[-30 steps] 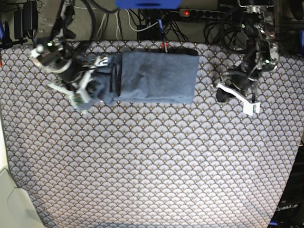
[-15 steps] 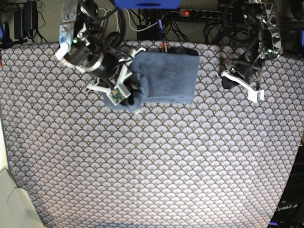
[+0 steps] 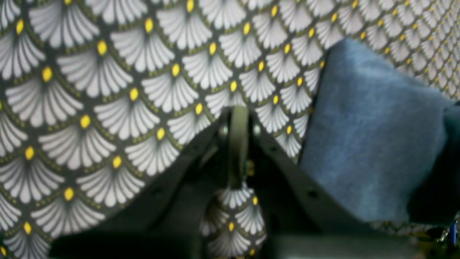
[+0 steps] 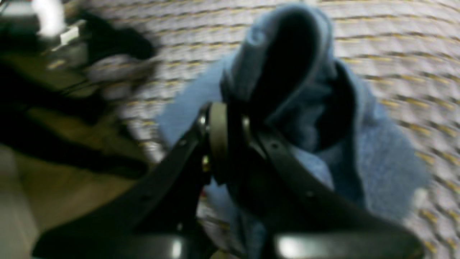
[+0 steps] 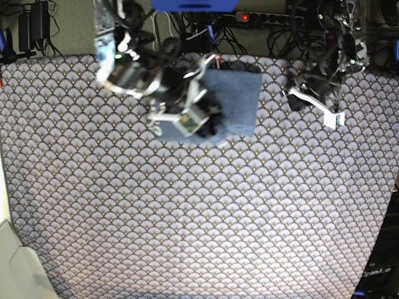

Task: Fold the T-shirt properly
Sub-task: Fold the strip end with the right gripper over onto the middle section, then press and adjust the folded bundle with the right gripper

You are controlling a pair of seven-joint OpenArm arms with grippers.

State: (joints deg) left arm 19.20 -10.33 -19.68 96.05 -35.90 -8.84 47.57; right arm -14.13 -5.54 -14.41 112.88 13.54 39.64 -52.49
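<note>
Right wrist view is motion-blurred: we can't make out the tablecloth pattern or the dark clutter at upper left. Right gripper and its arm cover the left part of the T-shirt in the base view, so we can't see that edge. Left wrist view cuts the T-shirt off at its right edge. No lettering readable in either wrist view.

The base view looks straight down from high overhead on the whole tablecloth. Each wrist view sits low and close behind its own gripper, looking along the fingers. All three share the T-shirt, near the base frame's top.
</note>
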